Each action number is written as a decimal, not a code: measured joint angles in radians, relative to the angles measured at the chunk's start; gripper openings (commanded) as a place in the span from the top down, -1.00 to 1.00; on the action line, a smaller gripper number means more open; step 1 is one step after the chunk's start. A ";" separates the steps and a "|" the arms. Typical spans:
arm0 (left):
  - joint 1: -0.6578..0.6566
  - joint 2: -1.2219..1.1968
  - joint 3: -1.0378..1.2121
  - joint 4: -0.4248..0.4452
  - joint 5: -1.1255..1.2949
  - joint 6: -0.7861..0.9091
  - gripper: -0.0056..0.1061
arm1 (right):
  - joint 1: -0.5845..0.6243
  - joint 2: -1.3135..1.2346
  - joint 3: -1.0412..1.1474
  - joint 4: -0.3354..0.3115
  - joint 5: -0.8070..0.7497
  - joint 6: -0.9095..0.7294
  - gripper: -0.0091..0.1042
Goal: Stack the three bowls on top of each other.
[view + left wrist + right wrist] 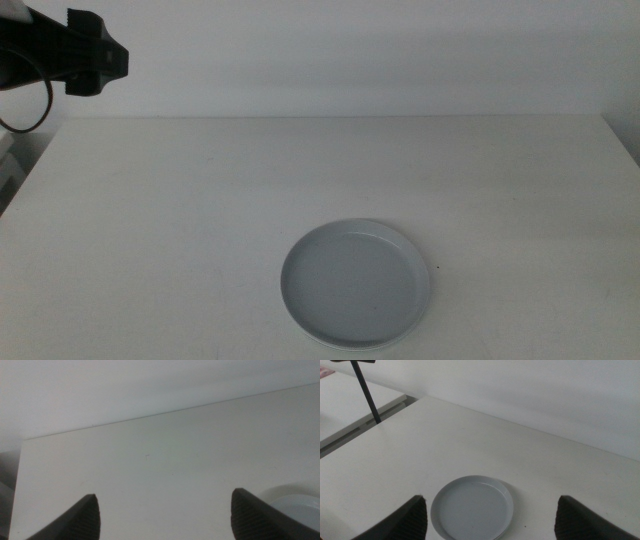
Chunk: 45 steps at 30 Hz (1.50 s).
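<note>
The grey-blue bowl [355, 285] looks smooth and matt, resting on a smooth, matt white table [200, 220].

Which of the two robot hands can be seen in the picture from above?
The left hand, dark, in the upper left corner, far from the grey-blue dish. The right hand shows only in its own wrist camera.

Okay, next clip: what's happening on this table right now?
Nothing is being handled. One pale grey-blue bowl sits on the white table, near its front edge; whether other bowls lie beneath it cannot be told. The left gripper is raised at the far left with fingers wide apart and empty. The right gripper, also open and empty, looks down over the bowl.
</note>
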 measured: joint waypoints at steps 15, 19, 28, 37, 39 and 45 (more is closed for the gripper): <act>0.079 -0.359 0.384 0.079 -0.239 0.000 -0.56 | -0.138 -0.002 0.207 -0.081 -0.260 0.000 -0.35; 0.143 -0.522 0.567 -0.010 -0.280 0.000 -0.56 | -0.238 -0.014 0.323 -0.056 -0.385 0.000 -0.35; 0.168 -0.864 0.883 -0.063 -0.296 0.000 -0.56 | -0.463 -0.261 0.674 0.026 -0.536 0.000 -0.35; 0.168 -1.091 1.173 -0.143 -0.412 0.000 -0.56 | -0.509 -0.462 0.913 -0.001 -0.537 0.000 -0.35; 0.168 -1.113 1.217 -0.151 -0.448 0.000 -0.56 | -0.509 -0.488 0.941 -0.002 -0.537 0.000 -0.35; 0.168 -1.137 1.244 -0.154 -0.452 0.000 -0.56 | -0.509 -0.513 0.953 -0.006 -0.527 0.000 -0.35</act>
